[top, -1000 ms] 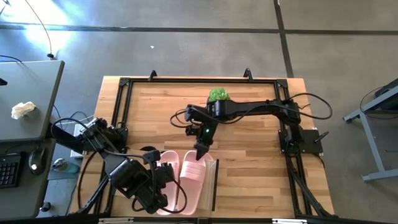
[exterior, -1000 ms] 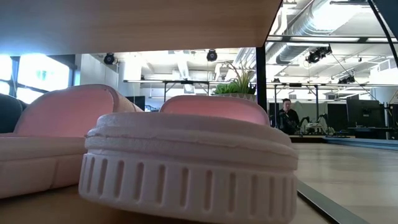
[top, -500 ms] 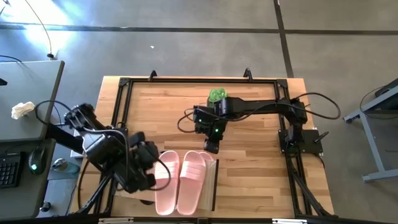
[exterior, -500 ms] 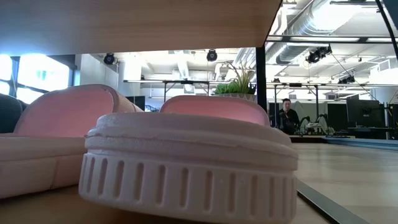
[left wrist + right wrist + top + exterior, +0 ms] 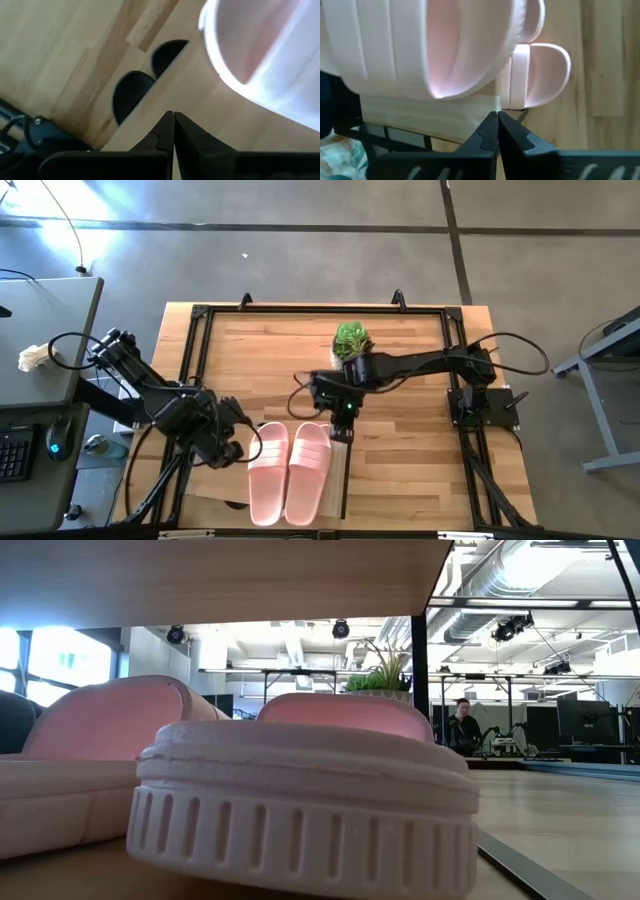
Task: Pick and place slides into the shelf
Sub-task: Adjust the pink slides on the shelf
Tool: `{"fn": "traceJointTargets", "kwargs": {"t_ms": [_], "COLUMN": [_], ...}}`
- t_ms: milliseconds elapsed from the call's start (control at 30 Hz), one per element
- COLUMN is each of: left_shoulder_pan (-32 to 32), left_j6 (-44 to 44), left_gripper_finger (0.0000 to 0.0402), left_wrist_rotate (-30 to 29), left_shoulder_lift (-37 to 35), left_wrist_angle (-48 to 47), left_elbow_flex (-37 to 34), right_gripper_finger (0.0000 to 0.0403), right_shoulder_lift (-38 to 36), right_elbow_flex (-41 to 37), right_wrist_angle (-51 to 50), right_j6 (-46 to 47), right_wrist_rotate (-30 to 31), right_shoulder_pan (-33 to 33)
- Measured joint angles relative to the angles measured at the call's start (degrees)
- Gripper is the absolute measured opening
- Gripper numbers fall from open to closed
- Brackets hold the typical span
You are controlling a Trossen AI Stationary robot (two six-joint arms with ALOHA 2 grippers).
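Two ribbed pink slides (image 5: 288,473) on the plywood shelf (image 5: 215,487); both hands closed, empty.

Colours noted: pink, pale wood, black, green.
Two slides (image 5: 289,472) light pink, straps ribbed; shelf (image 5: 215,483) light plywood; bench (image 5: 260,355) striped blond wood, black frame; plant (image 5: 350,337) green.

Black slides (image 5: 132,90) mostly hidden under shelf top (image 5: 210,120); pink slide (image 5: 270,55) cut off by frame edge, blurred in left wrist view.
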Motion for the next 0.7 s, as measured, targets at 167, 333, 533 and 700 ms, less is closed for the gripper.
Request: {"fn": "traceJointTargets", "kwargs": {"t_ms": [167, 333, 533, 700], "left_shoulder_pan": [0.8, 2.6, 4.7, 5.0], "left_j6": [-0.6, 1.6, 3.7, 5.2], "left_gripper_finger": [0.0000, 0.0000, 0.0000, 0.0000], "left_wrist_rotate": [-1.1, -1.1, -1.0, -1.1], "left_shoulder_lift": [0.0, 0.5, 1.2, 1.2], "left_wrist_angle": [2.5, 6.9, 9.1, 11.0], "left_elbow_flex": [-2.6, -4.2, -4.7, -4.8], "right_gripper_finger": [0.0000, 0.0000, 0.0000, 0.0000], "right_shoulder_lift": [0.1, 0.5, 1.3, 2.4], "right_elbow_flex": [0.0, 0.0, 0.0, 0.0], "right_wrist_angle": [-0.1, 0.8, 0.4, 0.9], "right_j6": [0.1, 0.1, 0.2, 0.4], "right_wrist_rotate": [2.9, 3.4, 4.0, 3.0], "right_shoulder_pan": [1.6, 3.0, 5.2, 6.7]}}
